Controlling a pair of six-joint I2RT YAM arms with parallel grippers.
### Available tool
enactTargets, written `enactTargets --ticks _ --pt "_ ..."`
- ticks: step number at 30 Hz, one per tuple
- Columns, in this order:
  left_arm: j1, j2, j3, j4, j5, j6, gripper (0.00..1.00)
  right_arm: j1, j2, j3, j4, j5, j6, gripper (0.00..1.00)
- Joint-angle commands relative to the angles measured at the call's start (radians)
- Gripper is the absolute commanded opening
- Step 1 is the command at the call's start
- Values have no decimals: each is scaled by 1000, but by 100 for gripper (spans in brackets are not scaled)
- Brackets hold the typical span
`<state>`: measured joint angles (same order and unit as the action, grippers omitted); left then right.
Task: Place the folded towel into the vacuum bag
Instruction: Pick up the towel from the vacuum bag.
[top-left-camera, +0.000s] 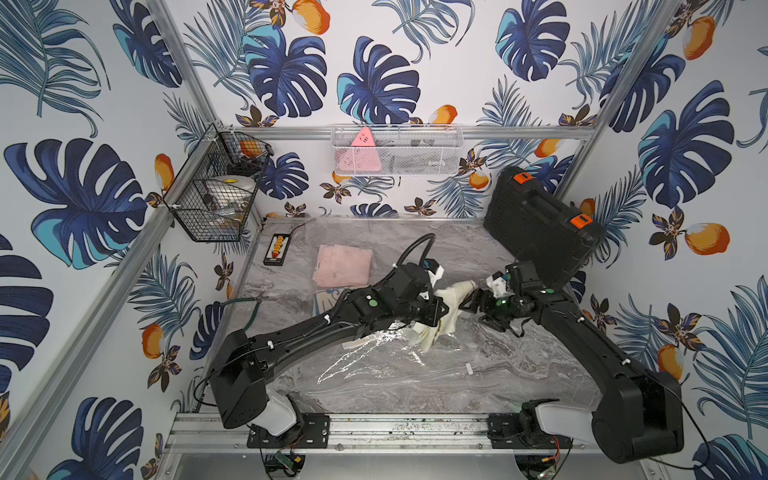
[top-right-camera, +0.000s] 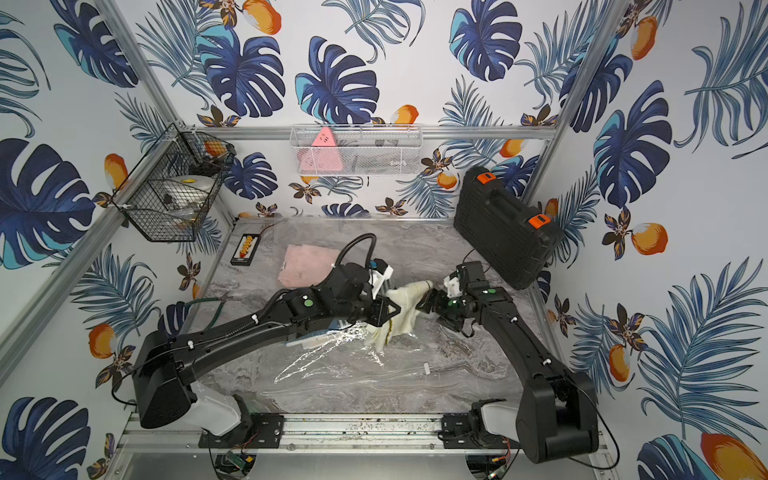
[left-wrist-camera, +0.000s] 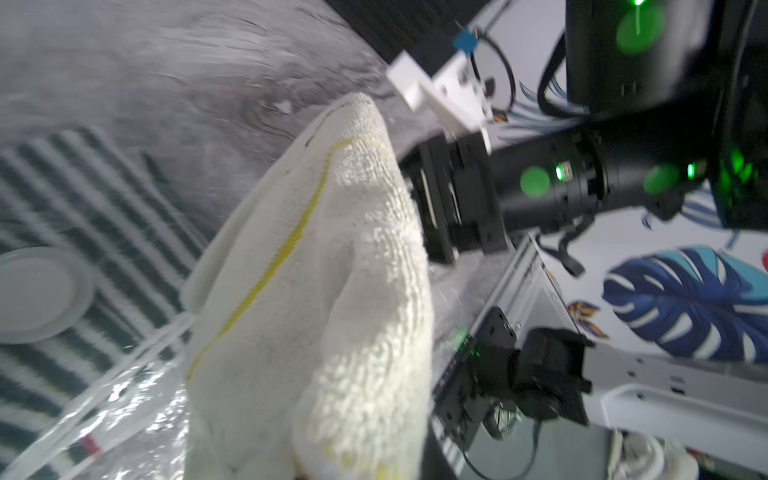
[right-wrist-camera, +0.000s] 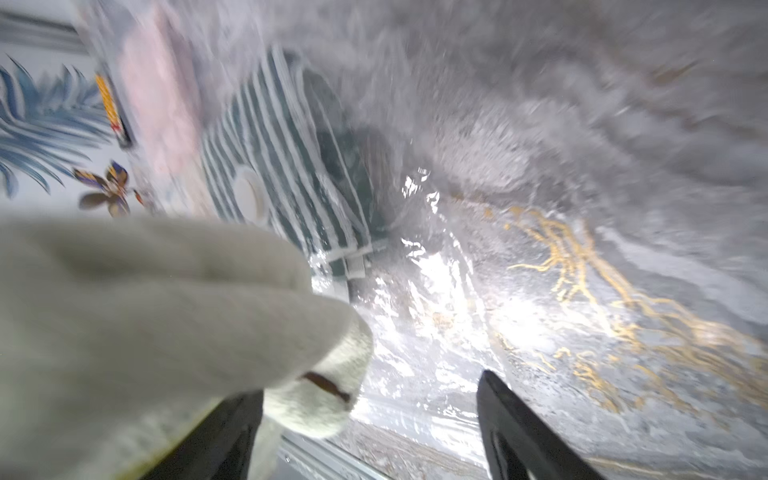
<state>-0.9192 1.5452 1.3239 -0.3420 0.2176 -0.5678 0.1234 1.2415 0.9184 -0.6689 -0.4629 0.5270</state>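
Observation:
A cream towel (top-left-camera: 446, 309) with a thin yellow line hangs bunched above the middle of the table, seen in both top views (top-right-camera: 405, 307). My left gripper (top-left-camera: 434, 311) is shut on it; in the left wrist view the towel (left-wrist-camera: 324, 270) fills the middle of the picture and hides the jaws. My right gripper (top-left-camera: 473, 301) stands open at the towel's right end, its fingers (right-wrist-camera: 511, 419) wide apart and the towel (right-wrist-camera: 145, 311) resting against one. The vacuum bag (top-left-camera: 374, 361) lies crinkled and transparent on the table below, with its white slider clip (top-left-camera: 468, 368) and round valve disc (right-wrist-camera: 249, 195).
A striped dark green cloth (right-wrist-camera: 291, 166) and a pink folded towel (top-left-camera: 343, 266) lie behind the held towel, seen through plastic. A black tool case (top-left-camera: 536, 224) leans at the back right. A small black abacus (top-left-camera: 277, 249) sits at the back left. Wire baskets (top-left-camera: 212, 199) hang on the walls.

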Motion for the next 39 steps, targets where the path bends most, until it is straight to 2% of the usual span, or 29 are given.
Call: enactTargets --ticks 1,3,6,9,11,13,16,19,22,26,29,33,39 --pt "-46 21 79 -138 71 52 0 -73 -36 40 -52 104 79 83" --pt "-55 -2 74 -72 123 -3 0 -108 -38 71 -71 146 82 83" --pt "-29 -54 -33 59 207 -75 0 -113 -39 118 -94 191 56 84" --pt "60 -58 -167 99 255 -65 0 -103 -30 147 -104 186 32 83" --pt "142 0 -249 80 264 1 0 -66 -17 132 -89 166 28 81" --pt "211 73 -280 10 216 89 0 6 -1 100 -64 167 28 79" --pt "303 161 -289 -98 36 177 4 151 44 49 -28 165 20 77" --pt "343 151 -277 -169 -112 204 18 240 94 -15 24 118 15 75" --pt "347 103 -255 -224 -157 212 33 286 136 -58 66 73 -1 75" --pt "313 2 -224 -305 -221 182 39 316 174 -83 130 25 4 77" --pt "230 -47 -196 -337 -277 142 37 352 196 -119 237 -47 70 77" --pt "120 -47 -218 -270 -253 63 36 417 236 -179 366 -74 151 76" --pt "117 -23 -304 -186 -272 39 32 500 291 -258 526 -46 261 74"
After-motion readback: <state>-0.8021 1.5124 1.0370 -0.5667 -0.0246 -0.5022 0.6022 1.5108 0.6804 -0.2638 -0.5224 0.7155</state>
